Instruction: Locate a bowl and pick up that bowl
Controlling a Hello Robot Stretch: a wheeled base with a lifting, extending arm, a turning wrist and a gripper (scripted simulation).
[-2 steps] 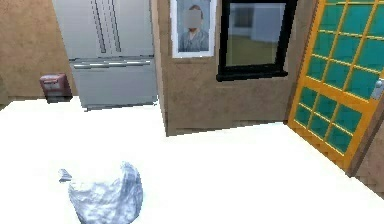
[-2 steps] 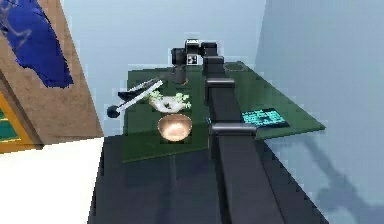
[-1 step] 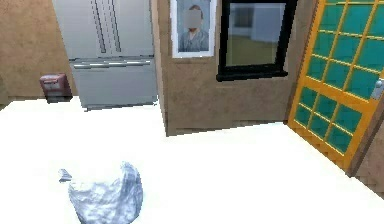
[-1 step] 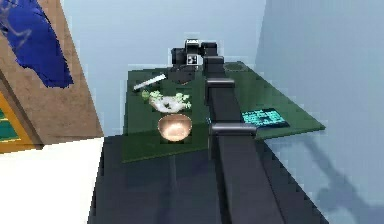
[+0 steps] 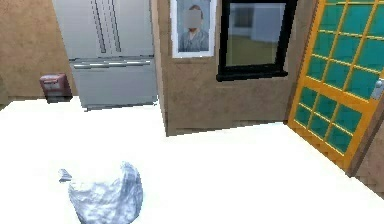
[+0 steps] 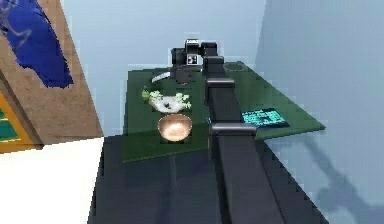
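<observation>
Quick count from my seat. In the arm side view I've got one copper-coloured bowl (image 6: 175,126) sitting on the dark green table (image 6: 300,122). It's near the table's front edge, just left of the arm (image 6: 226,120). Also on that table there's one pale greenish heap (image 6: 166,99) just behind the bowl, one grey flat thing (image 6: 160,78) and one teal flat thing (image 6: 262,117). The gripper (image 6: 178,58) is farther out over the table, past the bowl. With stuff lying behind it, I can't tell how its jaws stand or whether it holds anything. The marks on the two white squares (image 6: 192,61) are too small to read.

Forward view: one fridge (image 5: 112,50), one portrait (image 5: 194,28), one window (image 5: 257,38), one orange door (image 5: 340,85), one reddish bin (image 5: 55,86) and one crumpled white lump (image 5: 103,193).
</observation>
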